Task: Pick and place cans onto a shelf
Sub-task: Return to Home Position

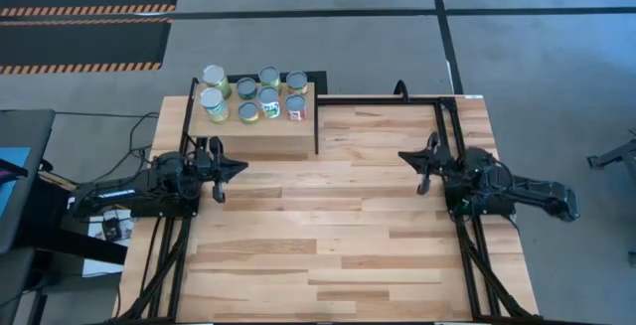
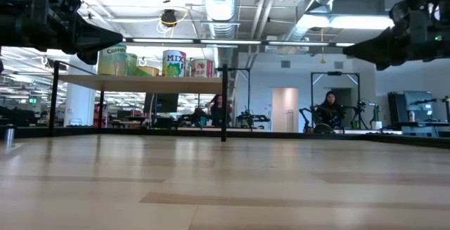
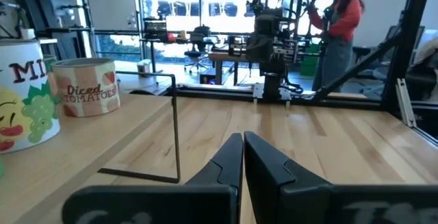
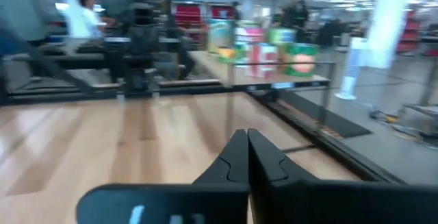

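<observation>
left gripper [image 3: 243, 140] fingers pressed together, holding nothing, mid-left of the high view | right gripper [image 4: 246, 138] same deal, mid-right | about 8 cans [image 1: 253, 94] on the shelf [image 1: 273, 138], upper left | looks like homing, next is just parking both arms | low view shows the shelf raised, top-down hides that

1. Both arms are matte black all over: left arm [image 1: 134, 193] at the overhead frame's left, right arm [image 1: 517, 191] at its right.
2. Chunky rounded joints, blocky wrists.
3. Left hand [image 3: 243, 137] has smooth dark fingers [image 3: 274, 172] tapering to thin tips; right hand [image 4: 246, 134], same.
</observation>
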{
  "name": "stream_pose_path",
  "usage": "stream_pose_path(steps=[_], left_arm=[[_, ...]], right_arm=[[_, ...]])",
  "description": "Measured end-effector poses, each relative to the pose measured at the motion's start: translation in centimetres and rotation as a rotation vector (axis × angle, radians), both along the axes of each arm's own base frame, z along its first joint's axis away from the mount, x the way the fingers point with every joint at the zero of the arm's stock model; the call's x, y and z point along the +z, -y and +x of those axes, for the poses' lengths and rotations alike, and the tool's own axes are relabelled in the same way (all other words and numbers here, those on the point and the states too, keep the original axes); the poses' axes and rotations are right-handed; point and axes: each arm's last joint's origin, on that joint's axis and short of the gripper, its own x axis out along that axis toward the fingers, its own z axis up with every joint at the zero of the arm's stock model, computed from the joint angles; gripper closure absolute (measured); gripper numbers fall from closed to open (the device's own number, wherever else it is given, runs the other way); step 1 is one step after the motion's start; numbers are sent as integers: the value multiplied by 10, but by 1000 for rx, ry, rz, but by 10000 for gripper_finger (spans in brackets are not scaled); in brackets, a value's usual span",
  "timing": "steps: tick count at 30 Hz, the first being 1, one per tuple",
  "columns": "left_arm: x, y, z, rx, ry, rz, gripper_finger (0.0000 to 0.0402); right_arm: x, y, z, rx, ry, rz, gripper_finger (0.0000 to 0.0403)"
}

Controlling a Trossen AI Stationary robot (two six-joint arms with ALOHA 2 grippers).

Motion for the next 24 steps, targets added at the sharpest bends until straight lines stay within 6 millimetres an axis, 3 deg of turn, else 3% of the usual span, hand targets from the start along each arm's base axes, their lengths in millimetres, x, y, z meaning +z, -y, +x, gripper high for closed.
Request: stream_pose_path(steps=[11, 24], left_arm=[[-1, -1, 0, 32, 0, -22, 397], [-1, -1, 0, 32, -1, -22, 397]], right_arm=[[-5, 17, -2, -170, -62, 15, 360], [-5, 19, -3, -192, -59, 13, 360]])
